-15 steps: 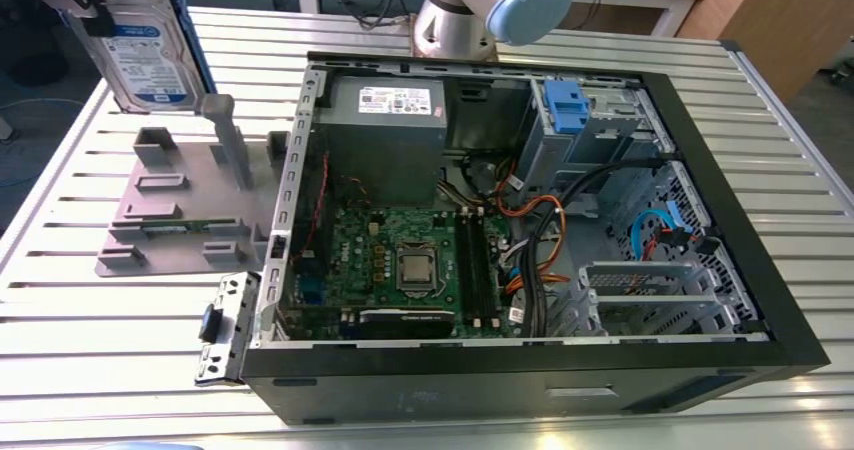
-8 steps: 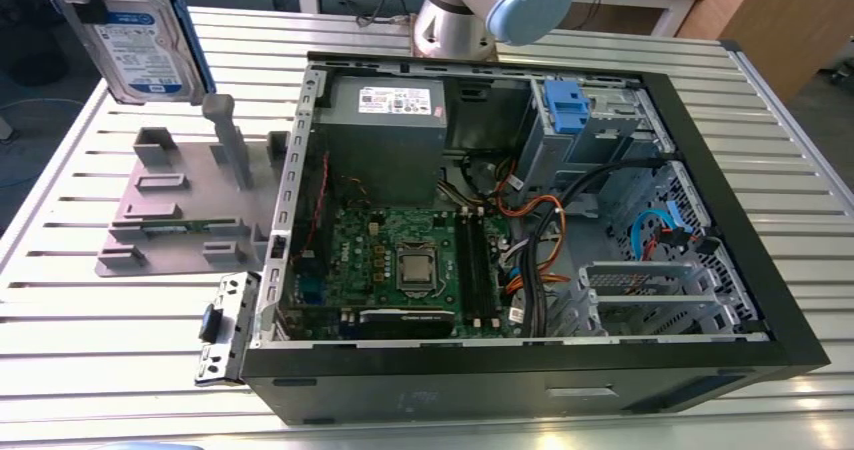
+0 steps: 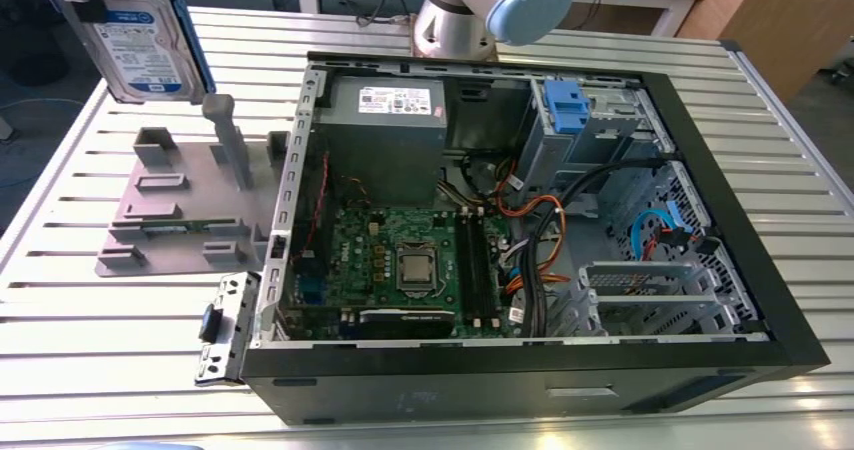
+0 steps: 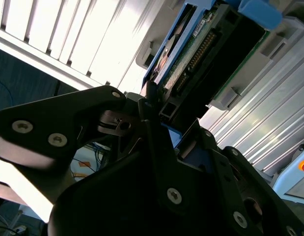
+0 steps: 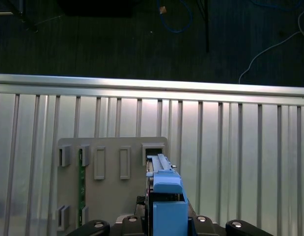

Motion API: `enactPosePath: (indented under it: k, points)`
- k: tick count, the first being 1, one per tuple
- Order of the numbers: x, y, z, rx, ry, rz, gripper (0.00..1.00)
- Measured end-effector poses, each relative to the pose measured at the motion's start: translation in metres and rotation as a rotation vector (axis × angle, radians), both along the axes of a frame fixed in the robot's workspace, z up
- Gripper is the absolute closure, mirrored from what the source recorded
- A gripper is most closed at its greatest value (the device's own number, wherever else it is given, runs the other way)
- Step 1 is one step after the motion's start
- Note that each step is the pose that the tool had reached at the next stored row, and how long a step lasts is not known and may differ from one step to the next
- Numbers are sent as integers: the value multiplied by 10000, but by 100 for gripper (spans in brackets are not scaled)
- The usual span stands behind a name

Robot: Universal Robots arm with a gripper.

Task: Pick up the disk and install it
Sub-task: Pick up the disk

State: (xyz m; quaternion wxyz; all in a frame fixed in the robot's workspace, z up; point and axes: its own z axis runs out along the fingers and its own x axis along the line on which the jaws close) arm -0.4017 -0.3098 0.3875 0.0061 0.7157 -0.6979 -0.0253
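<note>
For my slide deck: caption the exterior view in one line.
The disk hangs above the grey holder plate, at the exterior view's left of the open computer case.

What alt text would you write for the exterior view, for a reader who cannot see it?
The disk hangs raised above a grey holder on a slatted metal table, at the exterior view's left of an open computer case.
</note>
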Motion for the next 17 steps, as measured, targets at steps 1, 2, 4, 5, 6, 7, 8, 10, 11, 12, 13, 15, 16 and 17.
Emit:
enactPosePath:
  k: [1,2,4,5,6,7,8,10,11,12,13,15,16,17]
  points:
    - [0,0,2,0,0,0,63]
    - [0,0,4,0,0,0,63]
    - [0,0,7,0,0,0,63]
    - [0,0,9,0,0,0,63]
    - [0,0,11,0,0,0,63]
    - [0,0,12,0,0,0,63]
    - [0,0,15,0,0,0,63]
    - [0,0,23,0,0,0,63]
    - [0,0,25,0,0,0,63]
    - [0,0,27,0,0,0,63]
    - [0,0,29,0,0,0,63]
    - [0,0,33,0,1,0,63]
    - [0,0,35,0,0,0,63]
    - [0,0,37,0,0,0,63]
